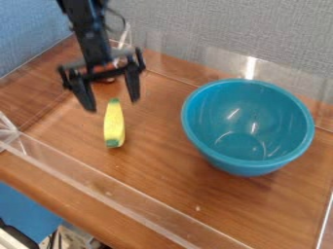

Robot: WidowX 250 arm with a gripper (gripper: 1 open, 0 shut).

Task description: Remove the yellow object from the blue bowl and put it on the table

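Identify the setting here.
Likely a lab or test bench for robot handling: a robot arm with open fingers over a wood-grain tabletop, low clear walls around it, and a grey textured partition behind.

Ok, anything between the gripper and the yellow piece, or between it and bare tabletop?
Nothing visible. The open gripper hangs just behind and above the yellow piece, which already lies on the wood-grain table. The blue bowl sits off to the side, out of that path.
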